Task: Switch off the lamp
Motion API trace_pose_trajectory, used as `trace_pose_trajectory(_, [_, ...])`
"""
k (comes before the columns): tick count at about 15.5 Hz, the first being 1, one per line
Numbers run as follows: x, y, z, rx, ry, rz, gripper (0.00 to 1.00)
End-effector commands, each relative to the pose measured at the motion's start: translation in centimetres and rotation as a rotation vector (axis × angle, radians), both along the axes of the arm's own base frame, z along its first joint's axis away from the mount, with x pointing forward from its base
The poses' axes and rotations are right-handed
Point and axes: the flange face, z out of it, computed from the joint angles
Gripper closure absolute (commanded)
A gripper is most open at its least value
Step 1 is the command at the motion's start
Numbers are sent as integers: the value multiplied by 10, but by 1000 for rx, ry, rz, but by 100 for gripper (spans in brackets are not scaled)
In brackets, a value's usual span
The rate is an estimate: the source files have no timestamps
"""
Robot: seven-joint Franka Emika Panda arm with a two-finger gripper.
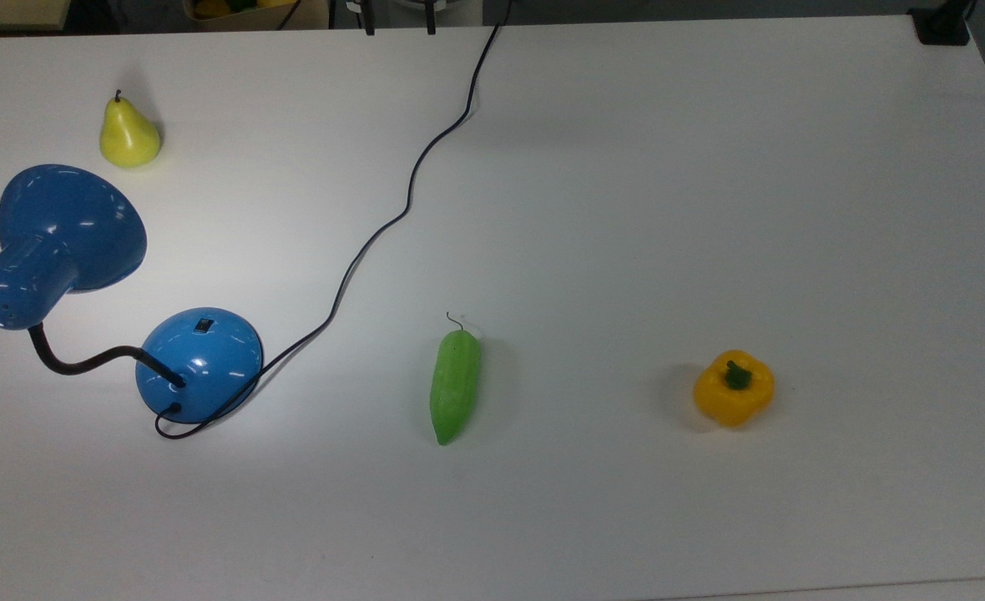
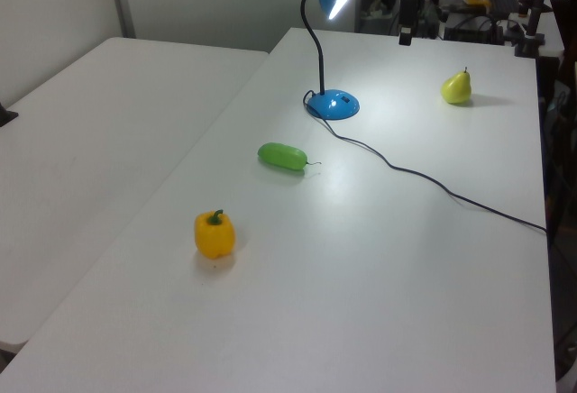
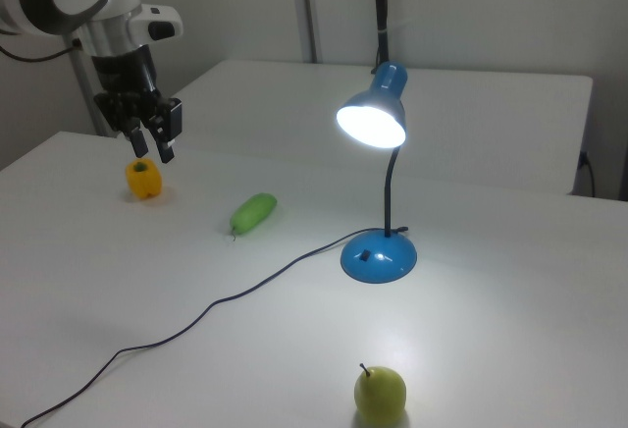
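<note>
The tool (image 3: 153,145), fingers apart, hangs well clear of the lamp (image 3: 379,251).

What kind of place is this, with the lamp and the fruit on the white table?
Probably a robotics lab. A robot arm's gripper hangs over a bare white table; a lit blue lamp, a pear, a green cucumber and a yellow pepper are spaced out like test props.

I find no legible text, label, brand, number or sign on anything in the top view, the left view or the right view; all surfaces read as unmarked.
</note>
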Motion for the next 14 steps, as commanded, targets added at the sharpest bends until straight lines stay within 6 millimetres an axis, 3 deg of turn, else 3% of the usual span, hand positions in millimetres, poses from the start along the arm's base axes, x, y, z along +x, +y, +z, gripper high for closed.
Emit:
trace_pose_trajectory(1, [-2,-1,2,1,-29,25,85])
trace_pose_trajectory(10, [-1,0,1,21,-34,43,98])
trace_pose_trajectory(14, [0,-14,2,73,-34,26,100])
